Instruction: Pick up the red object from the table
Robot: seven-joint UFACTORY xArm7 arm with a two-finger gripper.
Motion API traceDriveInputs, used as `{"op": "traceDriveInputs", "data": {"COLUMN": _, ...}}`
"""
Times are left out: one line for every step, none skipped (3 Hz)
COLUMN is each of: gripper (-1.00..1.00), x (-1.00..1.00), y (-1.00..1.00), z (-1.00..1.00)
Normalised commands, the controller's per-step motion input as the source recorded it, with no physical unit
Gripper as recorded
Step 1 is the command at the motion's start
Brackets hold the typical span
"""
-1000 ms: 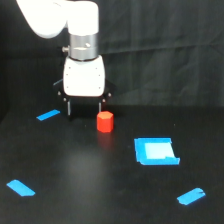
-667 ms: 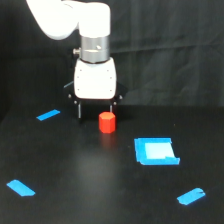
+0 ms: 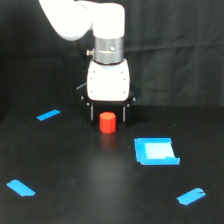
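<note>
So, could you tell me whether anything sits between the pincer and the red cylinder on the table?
Nothing visible does. The red cylinder stands between the open pincer's two dark fingers, and the blue tape strips and blue square lie well off to the sides.

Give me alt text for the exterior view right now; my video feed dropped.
A white robot arm's open gripper hangs low over a black table, its dark fingers either side of a small red object standing upright. Blue tape strips and a blue square lie scattered on the table.
</note>
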Motion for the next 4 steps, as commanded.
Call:
{"op": "traceDriveInputs", "data": {"gripper": 0.97, "x": -0.19, "y": -0.06, "z": -0.13}}
{"op": "traceDriveInputs", "data": {"gripper": 0.95, "x": -0.22, "y": 0.04, "z": -0.07}}
{"op": "traceDriveInputs", "data": {"gripper": 0.96, "x": -0.19, "y": 0.04, "z": -0.06}}
{"op": "traceDriveInputs", "data": {"gripper": 0.95, "x": -0.17, "y": 0.07, "z": -0.03}}
